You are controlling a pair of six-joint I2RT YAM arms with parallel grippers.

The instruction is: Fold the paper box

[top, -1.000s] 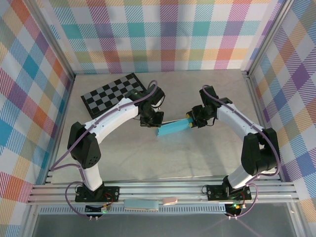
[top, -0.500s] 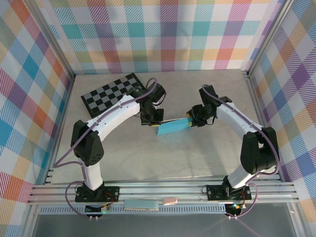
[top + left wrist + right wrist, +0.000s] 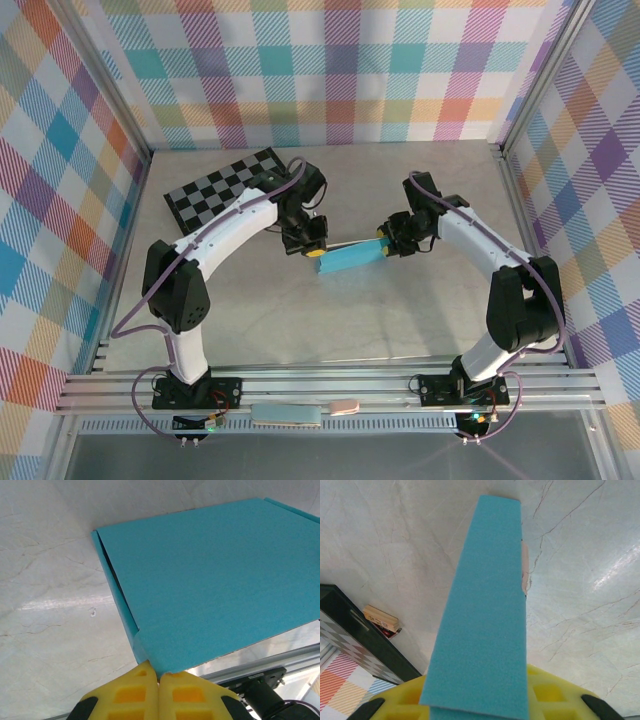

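Note:
The paper box (image 3: 350, 258) is a flat turquoise rectangle held above the middle of the table, its long axis running left to right. My right gripper (image 3: 386, 247) is shut on its right end; in the right wrist view the box (image 3: 485, 605) runs out from between the yellow fingers (image 3: 552, 692) of that gripper (image 3: 477, 702). My left gripper (image 3: 314, 251) is at the box's left end. Its yellow fingertips (image 3: 145, 672) are pressed together, the gripper (image 3: 159, 673) touching a corner of the box (image 3: 215, 580). A side flap (image 3: 117, 597) along that edge stands slightly ajar.
A black-and-grey checkerboard (image 3: 225, 190) lies at the back left, also seen low at the left of the right wrist view (image 3: 355, 640), with a small wooden block (image 3: 381, 620) beside it. Plaid walls enclose the table. An aluminium rail (image 3: 330, 385) runs along the near edge.
The left arm's wrist has swung toward the back and its shut gripper has tilted, its fingertips hardly moving at the box's left end. The right gripper and the box have hardly moved.

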